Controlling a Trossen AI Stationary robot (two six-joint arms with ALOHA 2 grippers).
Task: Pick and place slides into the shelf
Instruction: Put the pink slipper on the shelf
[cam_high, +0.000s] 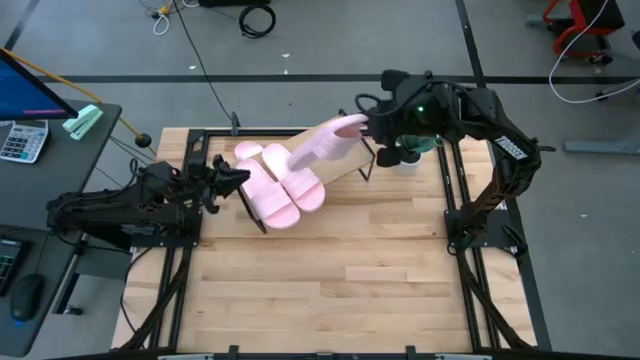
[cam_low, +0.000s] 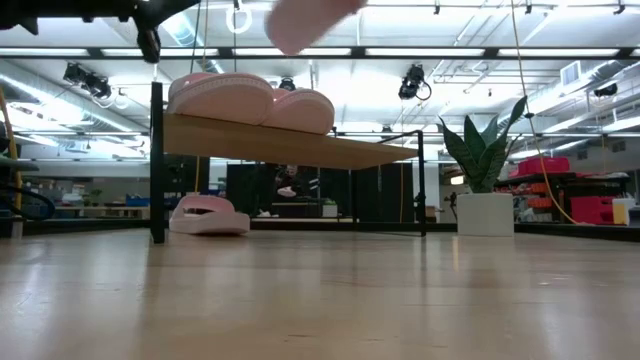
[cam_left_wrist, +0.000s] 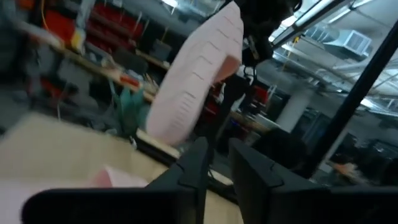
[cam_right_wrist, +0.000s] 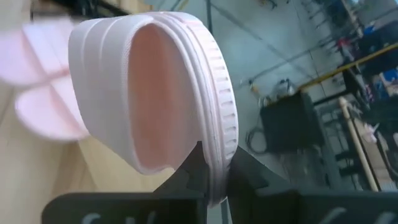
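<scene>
Two slides (cam_high: 283, 190) lie on the shelf (cam_high: 345, 165), one lies under it, and the right gripper (cam_right_wrist: 214, 177) pinches the fourth slide (cam_high: 325, 142) above; the left gripper (cam_high: 235, 177), nearly closed, holds nothing.

My high view looks straight down; low view sits at tabletop level; both share the shelf (cam_high: 345, 165).

Left gripper (cam_left_wrist: 214, 165) in the foreground: its two dark fingers (cam_left_wrist: 193, 165) stand close together with a narrow gap, nothing between them. Beyond, a pale pink sandal (cam_left_wrist: 196, 78) hangs tilted in the air, ribbed sole facing the camera, held at its upper end by the other arm's dark gripper (cam_left_wrist: 261, 25). Light wooden board (cam_left_wrist: 62, 146) below.
</scene>
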